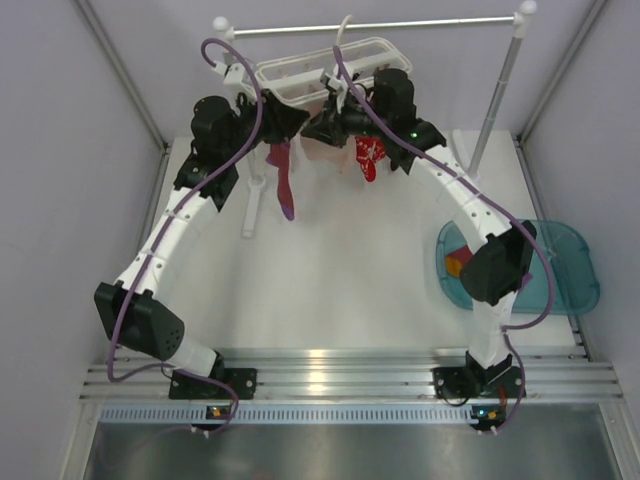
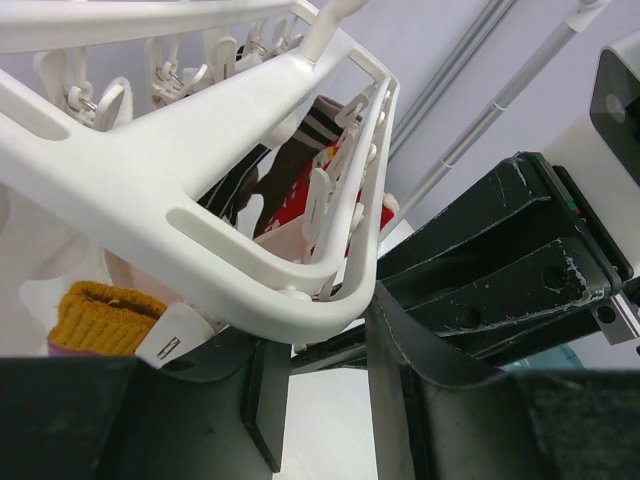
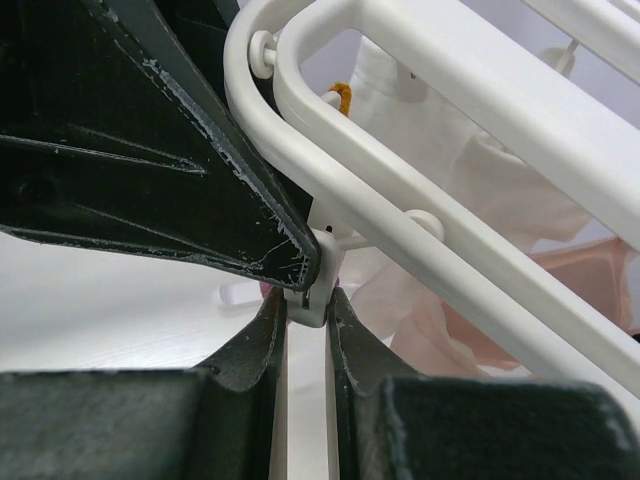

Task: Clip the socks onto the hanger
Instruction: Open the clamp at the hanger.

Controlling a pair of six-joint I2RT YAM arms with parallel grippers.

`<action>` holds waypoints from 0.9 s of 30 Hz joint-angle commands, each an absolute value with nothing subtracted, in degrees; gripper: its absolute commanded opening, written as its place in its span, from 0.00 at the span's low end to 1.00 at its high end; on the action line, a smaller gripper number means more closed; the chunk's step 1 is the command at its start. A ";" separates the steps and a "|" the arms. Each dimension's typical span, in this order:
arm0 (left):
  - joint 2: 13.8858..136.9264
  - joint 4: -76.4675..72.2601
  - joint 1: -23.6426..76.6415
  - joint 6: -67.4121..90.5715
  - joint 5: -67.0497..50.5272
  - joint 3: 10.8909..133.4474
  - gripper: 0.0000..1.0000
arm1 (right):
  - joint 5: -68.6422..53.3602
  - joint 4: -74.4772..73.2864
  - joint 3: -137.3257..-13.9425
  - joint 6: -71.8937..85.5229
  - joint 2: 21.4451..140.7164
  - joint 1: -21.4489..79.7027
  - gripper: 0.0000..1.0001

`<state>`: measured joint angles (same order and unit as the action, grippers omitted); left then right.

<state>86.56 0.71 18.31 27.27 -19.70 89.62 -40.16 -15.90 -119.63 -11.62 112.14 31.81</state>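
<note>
Pinching a clip on the hanger
If the right end effector squeezing the clip slips, it snaps shut early; the left end effector grips the hanger.

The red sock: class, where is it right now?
In the top external view the red sock hangs below the hanger, right of centre, with the purple sock further to its left.

silver rail: across back | blue tray: right table edge | table: white
</note>
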 commanded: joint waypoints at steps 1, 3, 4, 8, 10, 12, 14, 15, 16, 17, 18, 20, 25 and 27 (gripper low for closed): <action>87.98 -2.46 18.11 27.42 -19.60 92.99 0.20 | -45.79 -18.72 -119.09 -12.48 109.16 33.40 0.00; 87.98 -2.29 18.11 27.42 -19.25 92.99 0.06 | -45.70 -19.07 -119.09 -12.92 108.90 33.40 0.00; 88.07 -2.02 18.19 27.25 -19.25 93.08 0.03 | -45.62 -19.25 -119.00 -13.18 108.90 33.31 0.00; 87.98 -1.06 18.11 27.77 -18.98 93.34 0.00 | -44.91 -18.64 -117.60 -13.71 107.85 33.22 0.25; 87.98 -0.97 17.93 28.39 -19.07 93.25 0.00 | -43.95 -17.41 -115.76 -13.54 107.14 32.79 0.43; 87.98 -0.97 17.67 29.26 -19.25 93.25 0.00 | -42.46 -14.26 -113.74 -12.31 106.17 32.61 0.52; 87.98 -0.97 17.49 30.40 -19.69 93.16 0.00 | -41.66 -11.88 -112.68 -10.30 105.39 32.26 0.53; 87.98 -0.88 17.49 30.58 -19.77 93.16 0.00 | -40.96 -8.38 -111.46 -9.41 105.12 32.08 0.53; 87.98 -0.97 17.40 30.85 -19.86 92.90 0.00 | -40.61 -6.44 -110.58 -8.62 104.68 31.82 0.53; 87.98 -1.05 17.32 31.72 -20.04 92.81 0.00 | -40.52 -4.07 -109.52 -7.57 103.72 31.82 0.54; 87.98 -1.23 17.05 32.16 -20.30 92.64 0.00 | -40.43 -1.69 -106.90 -7.04 103.10 31.73 0.54; 87.89 -1.67 16.79 33.39 -21.09 92.11 0.00 | -40.25 6.92 -102.51 -5.72 101.35 31.82 0.54; 87.80 -2.20 16.35 35.33 -21.62 91.50 0.00 | -38.32 11.50 -101.96 -4.84 101.34 31.82 0.50; 87.89 -2.11 16.17 35.51 -22.06 91.49 0.00 | -37.53 12.48 -101.51 -4.66 101.42 31.73 0.50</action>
<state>88.05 1.21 16.58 33.63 -20.71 91.07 -38.96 4.14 -101.75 -6.00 105.06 31.97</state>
